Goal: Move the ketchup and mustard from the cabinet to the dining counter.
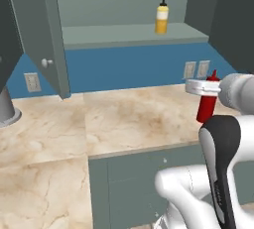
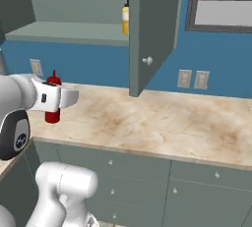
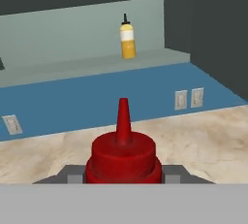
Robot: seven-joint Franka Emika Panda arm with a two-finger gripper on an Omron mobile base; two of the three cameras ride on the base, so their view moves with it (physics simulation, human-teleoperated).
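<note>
Ketchup (image 1: pixel 207 105): red bottle, no readable label, being clamped upright in the gripper (image 1: pixel 202 87) above the marble worktop (image 1: pixel 124 119). Mustard (image 1: pixel 161 17): yellow, with a white label, standing on the shelf of the open cabinet (image 1: pixel 134 35), well apart.

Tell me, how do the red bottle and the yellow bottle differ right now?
The ketchup is red all over, nozzle included; the mustard is yellow with a dark nozzle. The ketchup is gripped in the claw above the marble worktop; the mustard stands free on the shelf of the open cabinet. So the ketchup is out, the mustard still inside. Both are upright squeeze bottles with pointed nozzles.
</note>
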